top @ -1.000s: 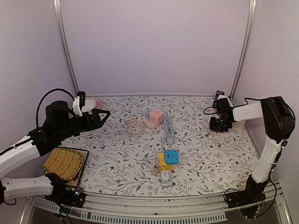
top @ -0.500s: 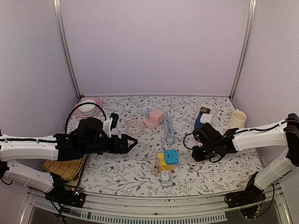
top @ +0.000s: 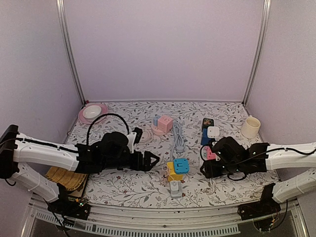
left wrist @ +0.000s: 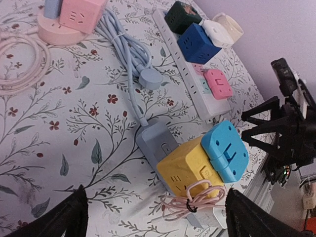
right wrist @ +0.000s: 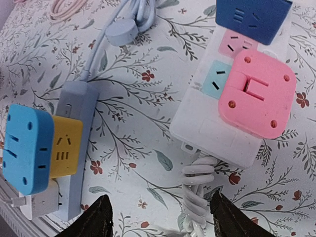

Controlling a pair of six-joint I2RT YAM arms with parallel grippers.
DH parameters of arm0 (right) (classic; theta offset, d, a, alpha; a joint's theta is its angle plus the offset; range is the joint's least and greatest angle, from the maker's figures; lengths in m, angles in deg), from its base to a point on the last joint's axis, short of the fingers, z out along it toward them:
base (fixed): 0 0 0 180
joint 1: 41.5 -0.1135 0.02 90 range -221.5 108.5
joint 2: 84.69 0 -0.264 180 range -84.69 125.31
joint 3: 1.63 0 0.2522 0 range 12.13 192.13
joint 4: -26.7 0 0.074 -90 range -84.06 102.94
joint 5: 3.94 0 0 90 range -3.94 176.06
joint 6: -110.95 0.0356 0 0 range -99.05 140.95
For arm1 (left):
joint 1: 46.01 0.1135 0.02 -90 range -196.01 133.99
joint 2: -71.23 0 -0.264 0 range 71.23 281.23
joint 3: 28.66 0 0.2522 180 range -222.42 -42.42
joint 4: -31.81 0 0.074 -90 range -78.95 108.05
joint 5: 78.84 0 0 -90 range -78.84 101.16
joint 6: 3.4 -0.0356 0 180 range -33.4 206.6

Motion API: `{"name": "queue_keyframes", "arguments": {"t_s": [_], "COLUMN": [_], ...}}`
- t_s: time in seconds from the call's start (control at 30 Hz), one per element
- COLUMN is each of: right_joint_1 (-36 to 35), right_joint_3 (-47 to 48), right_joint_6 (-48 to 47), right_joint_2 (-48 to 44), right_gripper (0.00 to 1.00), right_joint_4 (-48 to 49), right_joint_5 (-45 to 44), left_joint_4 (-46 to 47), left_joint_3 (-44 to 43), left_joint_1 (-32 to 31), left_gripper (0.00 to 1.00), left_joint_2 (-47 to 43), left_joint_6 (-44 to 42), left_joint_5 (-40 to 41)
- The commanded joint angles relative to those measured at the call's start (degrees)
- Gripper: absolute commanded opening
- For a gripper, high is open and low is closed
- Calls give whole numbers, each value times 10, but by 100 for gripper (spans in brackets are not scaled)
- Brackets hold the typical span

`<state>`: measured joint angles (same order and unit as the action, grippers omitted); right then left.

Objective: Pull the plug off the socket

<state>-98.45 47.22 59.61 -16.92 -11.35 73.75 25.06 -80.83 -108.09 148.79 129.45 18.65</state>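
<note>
l claw (top: pixel 154 159) spread wide, empty, low over floral tabletop (top: pixel 123 182), aimed right at blue plug (left wrist: pixel 225 150) seated in yellow cube adapter (left wrist: pixel 185 170) on grey strip (left wrist: pixel 155 143); prob. lined up for sideways pull. r claw (right wrist: pixel 160 207) parted, holding nothing, hovers in front of pink plug (right wrist: pixel 256 94) in white strip (right wrist: pixel 207 133). unclear which plug is meant. all glossy hard plastic, rounded-corner blocks.

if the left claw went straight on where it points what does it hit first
Probably the pink cable bundle in front of the yellow cube, though depth is unclear.
</note>
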Motion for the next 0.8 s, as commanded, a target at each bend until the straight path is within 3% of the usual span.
{"name": "queue_keyframes", "arguments": {"t_s": [0.0, 0.3, 0.77], "right_joint_1": [-1, -1, 4], "right_joint_3": [26, -17, -16], "right_joint_6": [7, 32, 79], "right_joint_2": [-49, -67, 59], "right_gripper": [70, 70, 70], "right_joint_4": [12, 209, 333], "right_joint_5": [17, 142, 182], "left_joint_4": [19, 14, -8], "left_joint_3": [-24, -55, -101], "left_joint_1": [-24, -45, -47], "left_gripper": [97, 97, 97], "left_joint_2": [27, 79, 136], "left_joint_6": [-6, 26, 27], "left_joint_5": [15, 23, 42]}}
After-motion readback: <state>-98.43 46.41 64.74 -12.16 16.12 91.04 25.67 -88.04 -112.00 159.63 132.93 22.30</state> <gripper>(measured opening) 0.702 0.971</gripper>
